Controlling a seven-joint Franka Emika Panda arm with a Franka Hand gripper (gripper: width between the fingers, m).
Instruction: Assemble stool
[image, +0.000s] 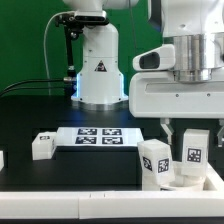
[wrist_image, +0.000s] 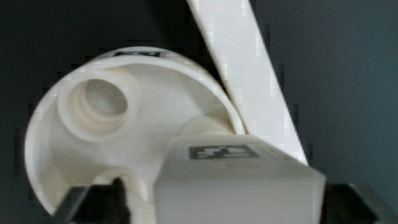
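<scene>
1. We locate the gripper (image: 193, 140) at the right of the exterior view, pointing straight down over the black table (image: 30, 120).
2. The jaws stand one on each side of the first leg (image: 193, 152), a short white block that is upright and shows a black-and-white tag. We cannot tell whether the jaws press on this leg or stand just clear of it.
3. In the wrist view the gripper (wrist_image: 210, 205) shows as dark fingers (wrist_image: 84, 205) flanking the same first leg (wrist_image: 226, 175), whose tagged face is turned to the camera.
4. The seat (wrist_image: 125, 130) is a round white disc directly under the first leg. One round socket (wrist_image: 107, 105) in it is open and faces the wrist camera.
5. In the exterior view, only a rounded white part of the seat (image: 178, 180) shows, at the foot of the legs in the lower right of the frame.
6. The second leg (image: 155, 160) stands upright just beside the first leg, on the exterior view's left of it, with a tag facing the camera.
7. The third leg (image: 42, 145) lies loose on the table in the lower left of the frame, well apart from the seat.
8. The marker board (image: 97, 136) lies flat at the centre of the frame, between the third leg and the second leg.
9. The white robot base (image: 98, 70) stands behind the marker board, in the upper centre of the frame.
10. A long white strip (wrist_image: 240, 70) runs diagonally behind the seat in the wrist view. We cannot tell what it is.
</scene>
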